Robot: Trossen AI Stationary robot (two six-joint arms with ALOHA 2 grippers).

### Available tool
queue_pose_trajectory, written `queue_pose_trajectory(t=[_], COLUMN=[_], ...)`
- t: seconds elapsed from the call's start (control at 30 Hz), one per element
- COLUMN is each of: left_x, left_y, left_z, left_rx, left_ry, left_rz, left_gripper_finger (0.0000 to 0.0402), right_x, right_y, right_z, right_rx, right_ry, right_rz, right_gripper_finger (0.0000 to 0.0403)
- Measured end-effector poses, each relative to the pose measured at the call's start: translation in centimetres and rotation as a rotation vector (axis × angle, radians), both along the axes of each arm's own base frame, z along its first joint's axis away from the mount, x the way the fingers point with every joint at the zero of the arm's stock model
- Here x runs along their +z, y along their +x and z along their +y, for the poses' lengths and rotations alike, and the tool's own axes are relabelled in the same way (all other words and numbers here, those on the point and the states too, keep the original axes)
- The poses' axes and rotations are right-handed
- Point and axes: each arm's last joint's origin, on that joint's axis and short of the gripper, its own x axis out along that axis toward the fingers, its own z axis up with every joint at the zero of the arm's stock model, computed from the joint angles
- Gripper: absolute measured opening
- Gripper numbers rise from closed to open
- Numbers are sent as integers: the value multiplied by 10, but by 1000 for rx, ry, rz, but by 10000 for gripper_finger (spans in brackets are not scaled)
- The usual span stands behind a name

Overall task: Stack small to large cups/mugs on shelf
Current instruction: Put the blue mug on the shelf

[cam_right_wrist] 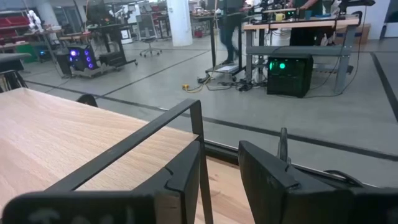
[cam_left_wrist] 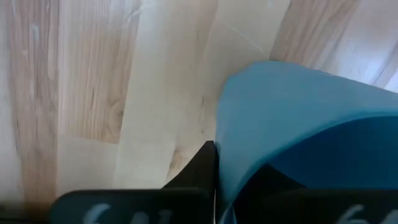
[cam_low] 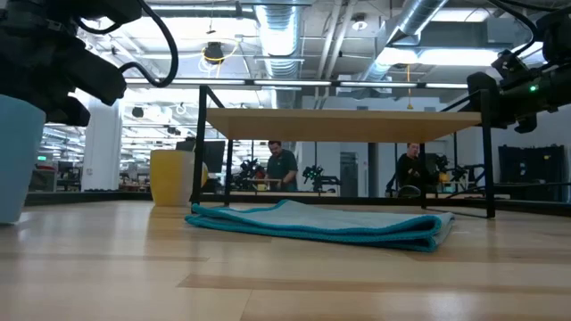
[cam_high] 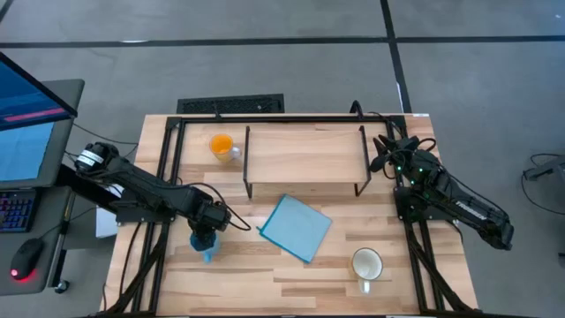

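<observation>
The small light-blue mug (cam_high: pixel 208 253) stands near the table's left front, and my left gripper (cam_high: pixel 206 231) is shut on it from above; in the low view the mug (cam_low: pixel 16 160) shows at the left edge under the gripper (cam_low: pixel 53 62). The orange mug (cam_high: pixel 221 144) stands on the table left of the shelf (cam_high: pixel 305 157). On its base near the front right stands the white mug (cam_high: pixel 367 263). My right gripper (cam_high: pixel 385 152) hovers open by the shelf's right end, touching nothing. My left gripper holds the light-blue mug by its wall at the rim (cam_left_wrist: pixel 227 155), one finger (cam_left_wrist: pixel 199 171) outside and the other (cam_left_wrist: pixel 270 183) inside the hollow. The fingers come from above, pointing down. Whether the mug's base (cam_low: pixel 13 218) is on the table or just off it, I cannot tell.
A folded blue cloth (cam_high: pixel 296 228) lies on the table in front of the shelf, between the blue and white mugs. The shelf's black legs (cam_high: pixel 247 163) stand at each end. A laptop and mouse sit beyond the table's left edge. People stand in the room behind.
</observation>
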Motion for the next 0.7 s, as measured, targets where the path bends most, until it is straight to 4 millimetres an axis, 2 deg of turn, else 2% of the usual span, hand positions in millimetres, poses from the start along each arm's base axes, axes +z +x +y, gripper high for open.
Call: queue_pose_trajectory(t=[0.17, 0.4, 0.57, 0.7], left_x=[0, 8, 37, 71], left_y=[2, 12, 16, 11], left_z=[1, 15, 27, 39], left_rx=[46, 129, 178, 244], left_ry=[29, 60, 63, 51], left_rz=[-18, -74, -212, -360], left_gripper_finger=[7, 6, 6, 6], right_x=[0, 0, 0, 0], right_y=[0, 0, 0, 0], right_z=[0, 0, 0, 0], right_rx=[0, 1, 2, 2], right_ry=[0, 0, 0, 0], right_rz=[0, 0, 0, 0], right_gripper_finger=[134, 134, 134, 134])
